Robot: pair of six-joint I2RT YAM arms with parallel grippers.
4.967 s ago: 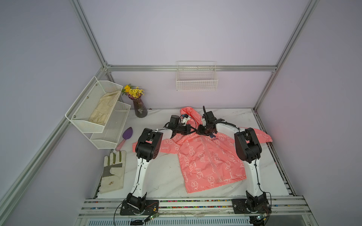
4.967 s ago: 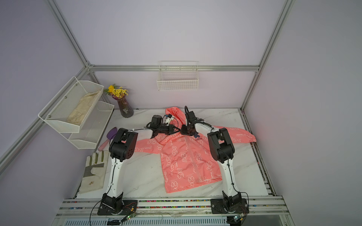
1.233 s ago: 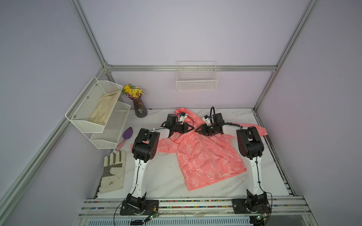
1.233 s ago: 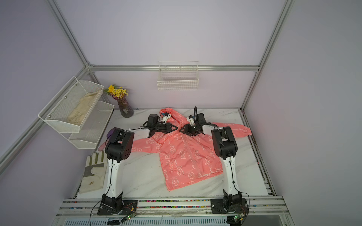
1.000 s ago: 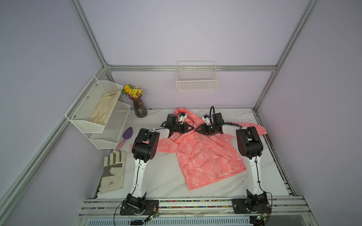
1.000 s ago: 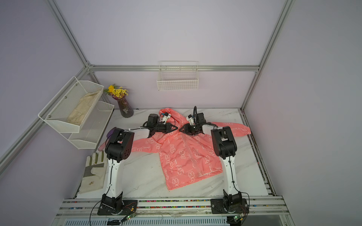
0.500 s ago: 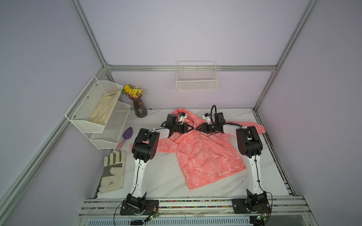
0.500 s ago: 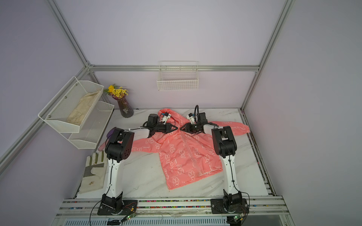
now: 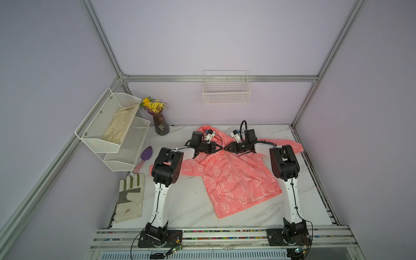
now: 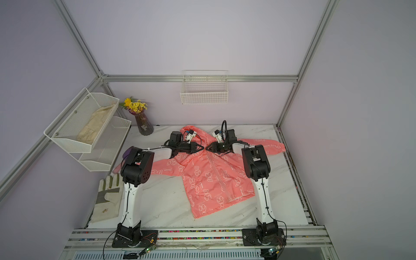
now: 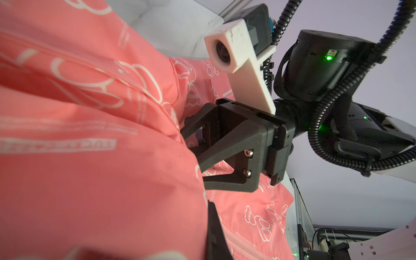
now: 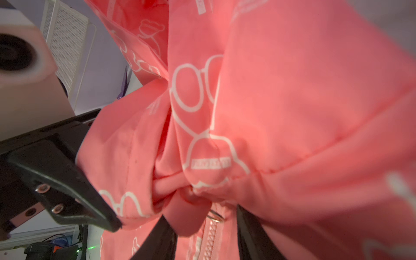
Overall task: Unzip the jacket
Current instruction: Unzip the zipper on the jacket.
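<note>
The jacket [image 9: 234,180] is lying zipped on the table [image 9: 191,202], left gripper [image 9: 219,148] clamping its collar with jaws shut, right gripper [image 9: 225,149] straddling the ring pull [image 12: 215,217], jaws half-open, probably needing to close, then drag hemward.

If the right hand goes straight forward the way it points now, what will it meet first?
Probably the jacket, whose bunched collar sits right ahead, just past the ring pull between the right hand's open fingers. Behind that fabric is the left hand, shut on the collar. Depth is unclear.

Jacket's [image 12: 292,90] ring pull [image 12: 215,217] sits between the right end effector's [image 12: 200,212] parted fingers [image 12: 157,240].
</note>
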